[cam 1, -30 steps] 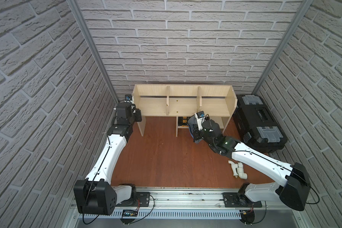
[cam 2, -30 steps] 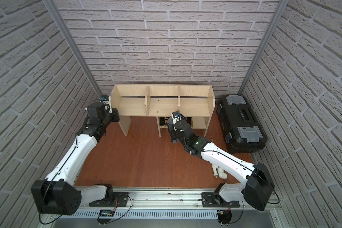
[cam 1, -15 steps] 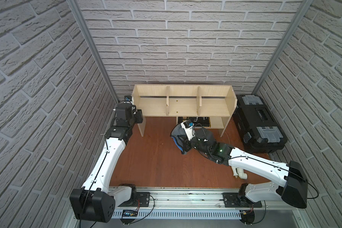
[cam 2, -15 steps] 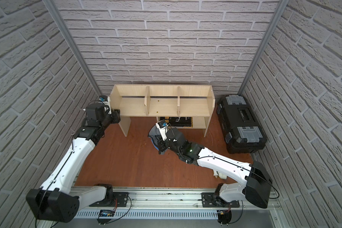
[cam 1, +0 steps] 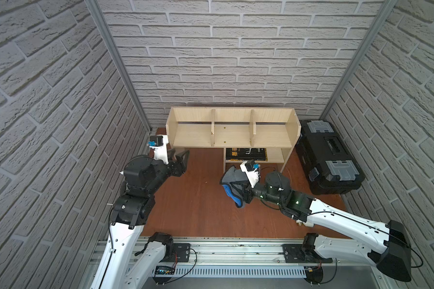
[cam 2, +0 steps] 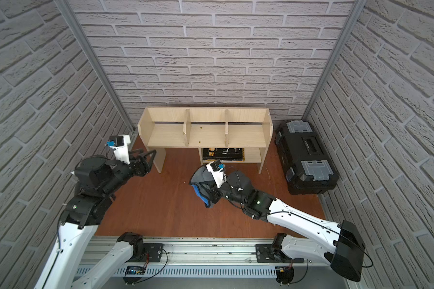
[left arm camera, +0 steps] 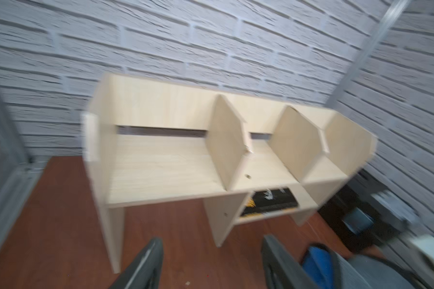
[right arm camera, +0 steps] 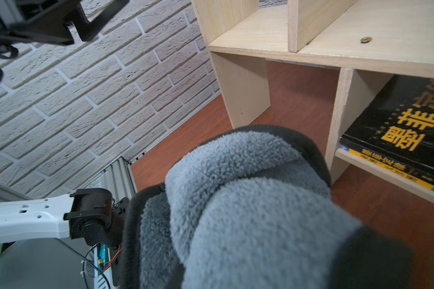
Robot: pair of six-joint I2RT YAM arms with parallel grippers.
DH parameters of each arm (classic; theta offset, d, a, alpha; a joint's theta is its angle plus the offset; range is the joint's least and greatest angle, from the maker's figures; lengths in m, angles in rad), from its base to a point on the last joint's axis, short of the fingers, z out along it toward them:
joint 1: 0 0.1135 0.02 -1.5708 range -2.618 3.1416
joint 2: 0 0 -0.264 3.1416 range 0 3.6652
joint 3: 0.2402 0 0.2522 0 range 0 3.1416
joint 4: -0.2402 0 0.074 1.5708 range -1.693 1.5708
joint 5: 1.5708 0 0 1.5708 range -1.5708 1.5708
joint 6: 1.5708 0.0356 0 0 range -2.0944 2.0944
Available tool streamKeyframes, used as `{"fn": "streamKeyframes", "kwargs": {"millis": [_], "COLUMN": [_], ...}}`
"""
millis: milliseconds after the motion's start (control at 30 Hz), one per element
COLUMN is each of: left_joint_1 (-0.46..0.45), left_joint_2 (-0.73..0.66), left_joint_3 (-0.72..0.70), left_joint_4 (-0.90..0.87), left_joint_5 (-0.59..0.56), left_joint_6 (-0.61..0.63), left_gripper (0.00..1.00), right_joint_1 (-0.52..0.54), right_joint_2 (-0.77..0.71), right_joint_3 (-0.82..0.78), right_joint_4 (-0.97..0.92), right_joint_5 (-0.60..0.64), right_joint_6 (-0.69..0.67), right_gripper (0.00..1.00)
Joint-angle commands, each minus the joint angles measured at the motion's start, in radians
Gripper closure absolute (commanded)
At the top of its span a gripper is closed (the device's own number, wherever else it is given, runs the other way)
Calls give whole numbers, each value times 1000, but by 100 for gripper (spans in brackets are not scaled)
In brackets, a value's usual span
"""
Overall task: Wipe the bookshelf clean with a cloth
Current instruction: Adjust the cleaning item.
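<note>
Above the red-brown counter [cam 1: 198,207] near a light-wood bookshelf [cam 1: 232,136], we are seeing the right claw [cam 1: 241,189] pinching a grey-and-blue fabric cloth [cam 1: 229,176], the left claw [cam 1: 179,154] spread.

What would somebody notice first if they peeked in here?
Probably the pale wooden bookshelf against the back brick wall, with a black book on its low shelf. Just in front, the right gripper clutches a fluffy grey-and-blue cloth, and a black toolbox sits beside the shelf.
</note>
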Motion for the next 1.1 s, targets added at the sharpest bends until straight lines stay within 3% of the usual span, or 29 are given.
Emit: {"fn": "streamKeyframes", "kwargs": {"millis": [0,167,267,400,600,833,1067], "left_joint_1": [-133,-243,-253,-253,-254,-249,-250], "left_joint_2": [-1,-34,-58,-108,-127,-157,-84], "left_joint_3": [-85,-175,-229,-280,-338,-439,-537], "left_joint_4": [123,244,293,257,295,532,850], "left_joint_5": [225,265,282,222,293,343,439], "left_joint_6": [-60,-106,-120,-101,-132,-294,-497], "left_gripper": [32,29,28,27,26,21,26], "right_joint_1": [-1,0,0,0,1,1,0], "right_joint_2": [-8,8,0,-3,30,62,68], "right_joint_3": [-4,16,-4,-17,-14,-26,-70], "right_joint_4": [114,147,198,235,283,415,541], "right_joint_5": [-124,-284,-340,-374,-409,-477,-468], "right_joint_6": [40,82,116,144,179,250,306], "right_gripper": [97,97,97,97,97,97,97]}}
